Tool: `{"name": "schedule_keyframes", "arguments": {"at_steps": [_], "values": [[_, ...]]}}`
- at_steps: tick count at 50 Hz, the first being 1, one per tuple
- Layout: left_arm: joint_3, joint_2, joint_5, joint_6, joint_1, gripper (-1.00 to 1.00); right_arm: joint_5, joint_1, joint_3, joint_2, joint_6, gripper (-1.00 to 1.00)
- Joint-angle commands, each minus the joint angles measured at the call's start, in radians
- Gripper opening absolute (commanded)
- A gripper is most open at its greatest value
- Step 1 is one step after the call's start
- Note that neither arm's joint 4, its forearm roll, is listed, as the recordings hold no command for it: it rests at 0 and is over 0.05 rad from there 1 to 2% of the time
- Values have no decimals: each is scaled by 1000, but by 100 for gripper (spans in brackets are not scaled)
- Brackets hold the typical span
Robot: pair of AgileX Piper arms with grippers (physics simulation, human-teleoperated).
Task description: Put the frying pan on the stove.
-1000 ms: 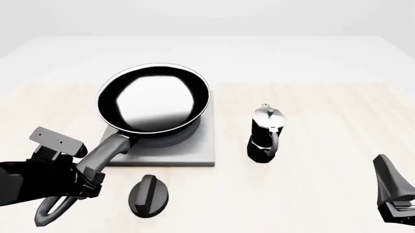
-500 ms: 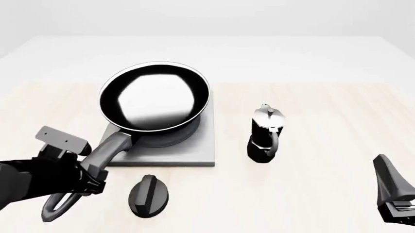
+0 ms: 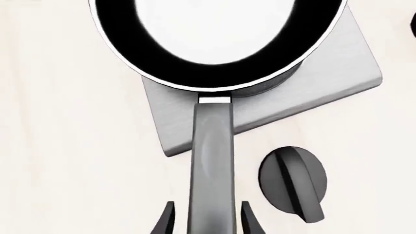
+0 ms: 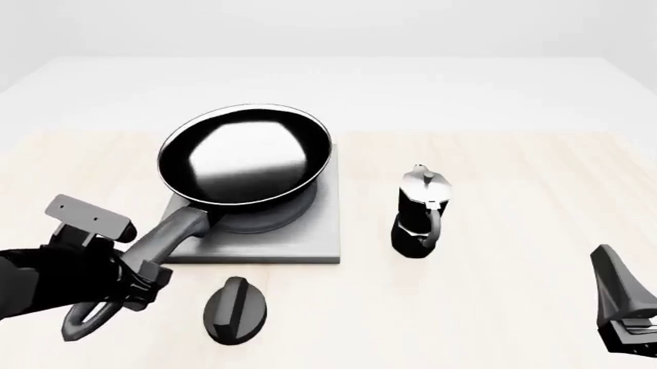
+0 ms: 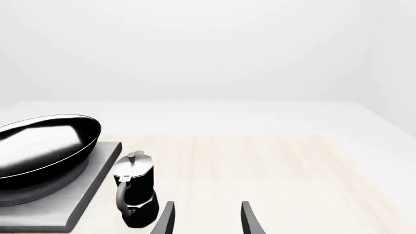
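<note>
Stove (image 4: 308, 238) | rings hidden under frying pan (image 4: 246, 157) | left claw (image 4: 128, 280) grips handle

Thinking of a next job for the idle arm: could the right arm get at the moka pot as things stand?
Probably yes. The right gripper is open with nothing held, and the moka pot stands alone on bare table on that arm's side, apart from the stove.

One frying pan (image 4: 246, 157) is showing; one stove (image 4: 313, 238) is lying under it; one moka pot (image 4: 420, 211) is standing on the table (image 4: 513, 192); one oval knob (image 4: 236, 309) is lying there; two grippers are showing, the left gripper (image 4: 123, 280) and the right gripper (image 4: 621, 307)
</note>
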Motion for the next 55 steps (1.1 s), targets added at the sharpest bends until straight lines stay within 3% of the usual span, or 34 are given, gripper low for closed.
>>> {"name": "schedule_keyframes", "arguments": {"at_steps": [1, 20, 22, 42, 55], "values": [[-17, -50, 47, 16, 11, 100, 0, 0, 0, 0, 0, 100], [-114, -194, 213, 49, 15, 100, 0, 0, 0, 0, 0, 100], [-133, -208, 230, 27, -12, 100, 0, 0, 0, 0, 0, 100], [-261, -416, 464, 113, 13, 100, 0, 0, 0, 0, 0, 100], [-344, -485, 549, 110, -70, 100, 0, 0, 0, 0, 0, 100]]}}
